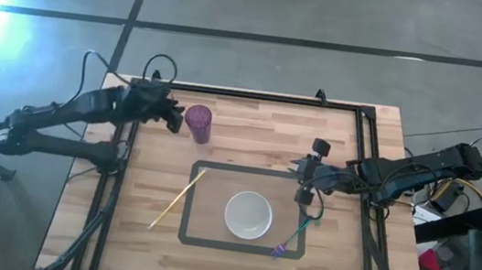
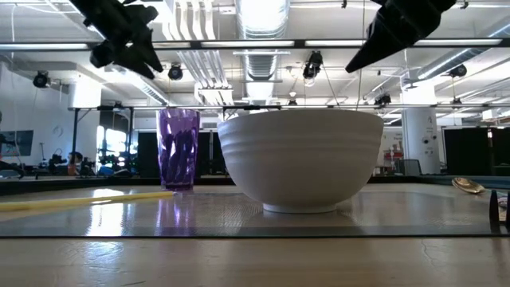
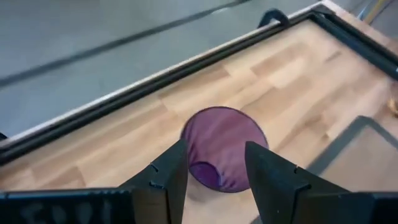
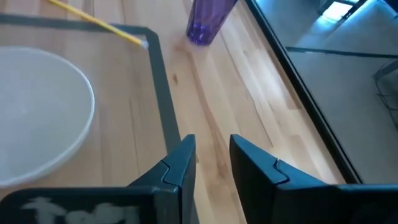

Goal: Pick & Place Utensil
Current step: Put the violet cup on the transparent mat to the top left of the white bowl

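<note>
A thin yellow stick point(image 1: 178, 198) lies flat on the table, its far end across the taped rectangle's left edge; it also shows in the right wrist view point(image 4: 93, 22). A slim green utensil with a purple end point(image 1: 291, 237) lies at the rectangle's near right corner. My left gripper point(image 1: 174, 114) point(image 3: 214, 168) is open and hovers just left of the upright purple cup point(image 1: 198, 122) point(image 3: 224, 146), above its rim. My right gripper point(image 1: 303, 174) point(image 4: 212, 165) is nearly closed and hangs over bare wood at the rectangle's far right corner, right of the white bowl point(image 1: 248, 214) point(image 4: 37, 112).
The dark taped rectangle point(image 1: 219, 165) frames the bowl. A black rail point(image 1: 255, 94) runs along the table's far and side edges. A small gold thing point(image 2: 468, 185) lies at the right in the low view. Bare wood lies left of the stick and right of the cup.
</note>
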`<state>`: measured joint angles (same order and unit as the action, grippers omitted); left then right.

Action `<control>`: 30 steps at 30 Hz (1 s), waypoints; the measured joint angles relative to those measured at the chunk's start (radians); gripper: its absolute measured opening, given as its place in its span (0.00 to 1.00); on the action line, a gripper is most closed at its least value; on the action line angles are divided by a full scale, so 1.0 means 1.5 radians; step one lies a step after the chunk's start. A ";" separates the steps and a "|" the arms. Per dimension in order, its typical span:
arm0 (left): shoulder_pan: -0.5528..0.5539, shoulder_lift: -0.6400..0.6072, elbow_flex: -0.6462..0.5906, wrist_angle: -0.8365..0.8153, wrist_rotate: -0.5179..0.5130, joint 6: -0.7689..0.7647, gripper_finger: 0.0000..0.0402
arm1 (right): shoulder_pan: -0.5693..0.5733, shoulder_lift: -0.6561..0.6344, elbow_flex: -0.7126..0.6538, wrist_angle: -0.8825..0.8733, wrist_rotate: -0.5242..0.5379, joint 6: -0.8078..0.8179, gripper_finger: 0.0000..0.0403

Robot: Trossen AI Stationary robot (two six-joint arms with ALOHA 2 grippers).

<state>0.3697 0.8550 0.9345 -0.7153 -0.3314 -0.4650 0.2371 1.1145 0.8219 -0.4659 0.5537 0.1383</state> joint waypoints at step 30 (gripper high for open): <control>0.111 0.268 0.097 -0.020 0.090 0.059 0.38 | 0.000 0.000 -0.005 0.041 -0.001 -0.044 0.21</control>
<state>0.5358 1.2565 1.0805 -0.7456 -0.1967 -0.3763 0.2371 1.1149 0.8150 -0.4049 0.5529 0.0719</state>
